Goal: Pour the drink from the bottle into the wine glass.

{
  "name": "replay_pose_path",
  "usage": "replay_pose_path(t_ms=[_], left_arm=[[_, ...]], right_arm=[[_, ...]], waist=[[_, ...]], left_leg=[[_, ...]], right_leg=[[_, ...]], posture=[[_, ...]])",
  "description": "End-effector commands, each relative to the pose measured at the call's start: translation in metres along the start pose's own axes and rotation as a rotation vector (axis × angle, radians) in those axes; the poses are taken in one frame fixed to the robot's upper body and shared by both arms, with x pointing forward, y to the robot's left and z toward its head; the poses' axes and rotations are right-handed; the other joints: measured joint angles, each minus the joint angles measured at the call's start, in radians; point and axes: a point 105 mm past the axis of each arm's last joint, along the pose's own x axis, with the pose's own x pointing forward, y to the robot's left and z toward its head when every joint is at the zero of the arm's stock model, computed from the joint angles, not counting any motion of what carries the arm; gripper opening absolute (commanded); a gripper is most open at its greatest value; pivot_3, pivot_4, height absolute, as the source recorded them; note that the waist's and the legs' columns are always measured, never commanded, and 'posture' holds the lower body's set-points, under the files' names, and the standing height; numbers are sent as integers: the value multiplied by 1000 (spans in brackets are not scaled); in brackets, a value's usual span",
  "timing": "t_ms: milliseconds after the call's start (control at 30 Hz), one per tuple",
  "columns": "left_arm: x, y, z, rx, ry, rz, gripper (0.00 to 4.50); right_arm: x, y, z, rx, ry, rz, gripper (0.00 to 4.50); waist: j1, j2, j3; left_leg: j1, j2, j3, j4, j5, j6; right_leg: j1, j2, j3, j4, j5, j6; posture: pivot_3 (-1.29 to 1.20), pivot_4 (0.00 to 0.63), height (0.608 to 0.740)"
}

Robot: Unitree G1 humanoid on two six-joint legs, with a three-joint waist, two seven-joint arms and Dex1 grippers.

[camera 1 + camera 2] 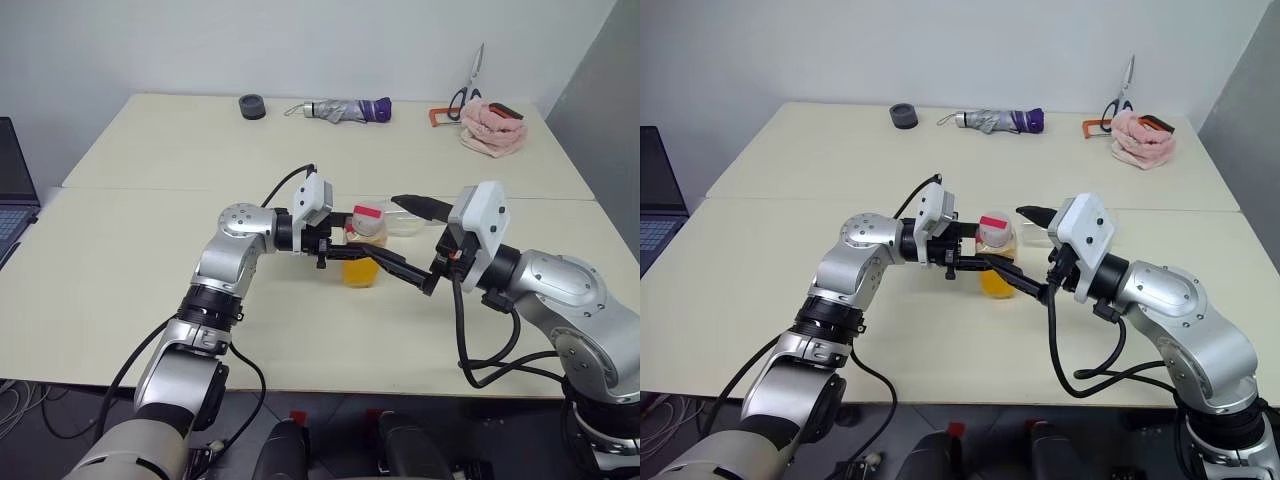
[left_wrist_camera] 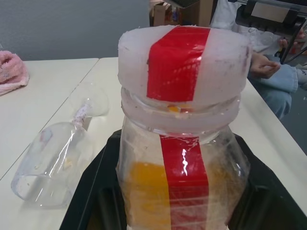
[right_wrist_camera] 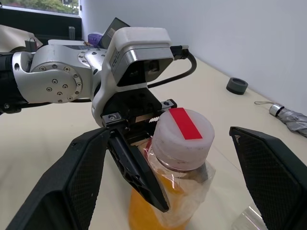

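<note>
The bottle point(image 3: 172, 177) is held upright in the left gripper point(image 3: 136, 160), its cap point(image 3: 181, 136) still on. The right gripper point(image 3: 168, 163), jaws spread wide, flanks the cap; it should be centred before closing. The wine glass point(image 2: 53, 160) lies toppled just beyond.

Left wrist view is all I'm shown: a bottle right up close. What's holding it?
Observer: The left gripper is shut on the bottle, just below its cap.
Operator: Is the other arm doing anything?
Observer: The right gripper is open, with one finger on each side of the cap.
Operator: Anything else on the table that I can't see?
Observer: A folded umbrella lies near the far edge.
</note>
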Motion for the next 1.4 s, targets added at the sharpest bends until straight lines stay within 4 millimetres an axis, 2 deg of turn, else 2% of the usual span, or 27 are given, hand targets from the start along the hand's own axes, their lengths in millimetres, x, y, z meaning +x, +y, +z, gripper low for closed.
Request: replay_pose_path(t_ms=[33, 200, 567, 1400], left_arm=[[-1, 1, 18, 60, -48, 3, 2002], [0, 1, 18, 58, -49, 0, 2002], [0, 1, 18, 59, -49, -6, 2002], [1, -1, 17, 57, -51, -9, 1998]], right_arm=[[3, 1, 12, -24, -53, 0, 4245], [11, 4, 12, -40, -62, 0, 4245], [17, -11, 9, -55, -74, -93, 4245], [8, -20, -2, -56, -26, -131, 4245]], waist=[[0, 0, 0], [0, 0, 0], [0, 0, 0], [0, 0, 0]], left_leg=[[0, 0, 0, 0, 0, 0], [0, 0, 0, 0, 0, 0], [0, 0, 0, 0, 0, 0], [0, 0, 0, 0, 0, 0]], right_leg=[[0, 0, 0, 0, 0, 0], [0, 0, 0, 0, 0, 0], [0, 0, 0, 0, 0, 0], [0, 0, 0, 0, 0, 0]], posture=[[0, 150, 740], [0, 150, 740], [0, 150, 740], [0, 150, 740]])
